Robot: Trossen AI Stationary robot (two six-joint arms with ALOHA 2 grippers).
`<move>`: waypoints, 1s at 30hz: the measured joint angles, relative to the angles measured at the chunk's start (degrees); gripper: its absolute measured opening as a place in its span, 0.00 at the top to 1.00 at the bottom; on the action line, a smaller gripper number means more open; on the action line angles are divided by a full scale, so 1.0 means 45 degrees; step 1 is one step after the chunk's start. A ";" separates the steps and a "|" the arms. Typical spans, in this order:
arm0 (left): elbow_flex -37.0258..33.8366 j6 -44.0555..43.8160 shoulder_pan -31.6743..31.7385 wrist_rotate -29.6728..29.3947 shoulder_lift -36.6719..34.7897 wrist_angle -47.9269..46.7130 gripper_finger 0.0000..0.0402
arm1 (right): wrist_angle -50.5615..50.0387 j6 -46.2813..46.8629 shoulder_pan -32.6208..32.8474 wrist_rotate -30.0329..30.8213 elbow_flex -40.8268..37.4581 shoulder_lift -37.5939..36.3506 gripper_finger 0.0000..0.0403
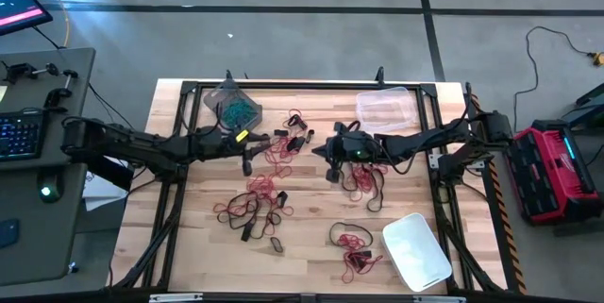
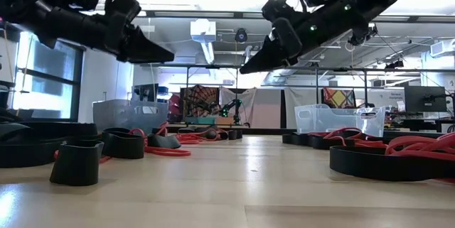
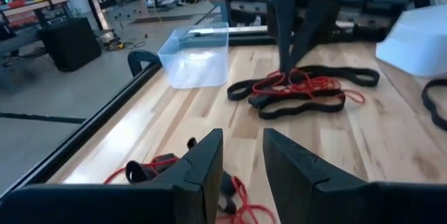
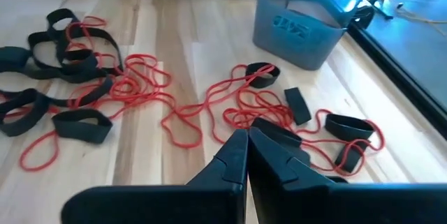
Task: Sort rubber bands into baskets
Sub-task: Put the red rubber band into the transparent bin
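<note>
Red and black rubber bands lie loose on the wooden table in several piles [image 1: 283, 145] [image 1: 253, 204] [image 1: 363, 182] [image 1: 354, 246]. The grey-tinted basket [image 1: 233, 105] stands at the far left with teal bands inside. The clear basket [image 1: 382, 107] is at the far right and the whitish basket [image 1: 415, 251] at the near right. My left gripper [image 3: 243, 158] hangs open above the table, over red and black bands [image 3: 150, 169], with nothing between its fingers. My right gripper [image 4: 246, 155] is shut and hangs above a red tangle [image 4: 251, 105], clear of the table in the low view [image 2: 245, 68].
A dark metal frame [image 1: 311, 84] runs round the tabletop. Bare wood shows between the piles at the table's near middle [image 1: 311, 256]. The two grippers face each other over the table's middle, a short way apart. A keyboard desk [image 1: 38, 124] stands left of the table.
</note>
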 joint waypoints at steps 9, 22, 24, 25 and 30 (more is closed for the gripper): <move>-0.0163 0.0400 0.0014 0.0657 0.0000 -0.0019 0.77 | 0.0120 0.0689 -0.0049 0.0436 0.0000 0.0000 1.00; -0.0158 0.0743 0.0010 0.1438 0.0000 -0.0185 0.77 | 0.0073 0.0919 -0.0044 0.0780 0.0000 0.0004 1.00; -0.0158 0.0710 0.0010 0.1438 0.0000 -0.0185 0.77 | 0.0079 0.1136 -0.0044 0.0775 0.0000 0.0005 1.00; -0.0158 0.0673 0.0010 0.1438 0.0000 -0.0186 0.77 | 0.0082 0.1225 -0.0044 0.0789 0.0000 0.0005 1.00; -0.0153 0.0546 0.0010 0.1438 0.0000 -0.0185 0.77 | 0.0085 0.1685 -0.0015 0.0941 0.0000 0.0005 0.93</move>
